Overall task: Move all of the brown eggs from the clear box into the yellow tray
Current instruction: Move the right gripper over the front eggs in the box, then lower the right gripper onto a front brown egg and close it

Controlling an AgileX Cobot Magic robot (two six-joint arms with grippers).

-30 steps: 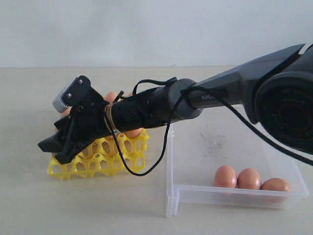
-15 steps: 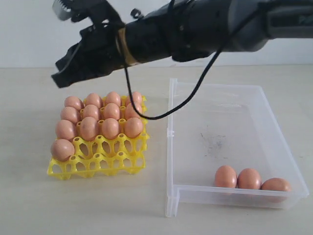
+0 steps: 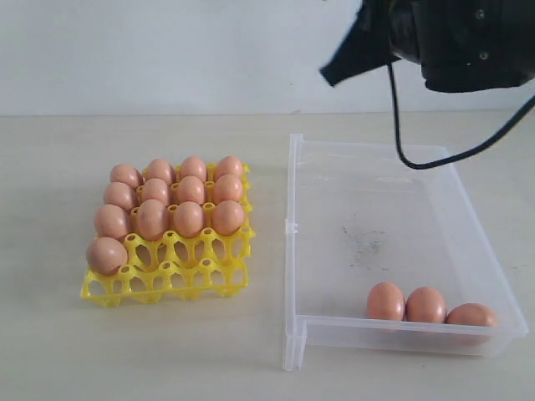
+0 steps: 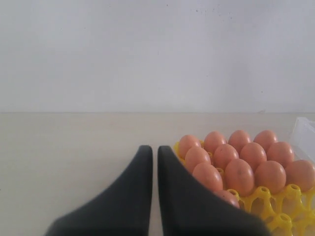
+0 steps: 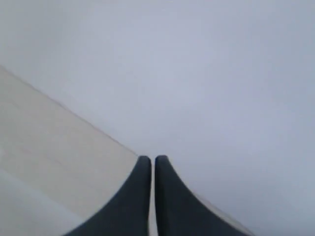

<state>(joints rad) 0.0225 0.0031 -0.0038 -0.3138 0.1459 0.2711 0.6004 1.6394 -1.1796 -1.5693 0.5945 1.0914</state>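
While hanging high above the table (image 3: 50, 334), presses right fingers (image 5: 141, 172) together on nothing; holds left fingers (image 4: 140, 162) closed likewise near the yellow tray (image 3: 167, 280). Shows thirteen brown eggs (image 3: 188, 219) standing on end there, three more by the clear box's (image 3: 401, 209) near wall, rightmost lying lengthwise along it.

Right gripper (image 3: 333, 75) is raised over the far end of the clear box (image 3: 435, 192), nothing in its tip. Well below it, at the near wall, lie three brown eggs (image 3: 425, 304), side by side. Below and to the view's left is the yellow tray (image 3: 180, 280), holding thirteen more, its nearest row mostly bare.
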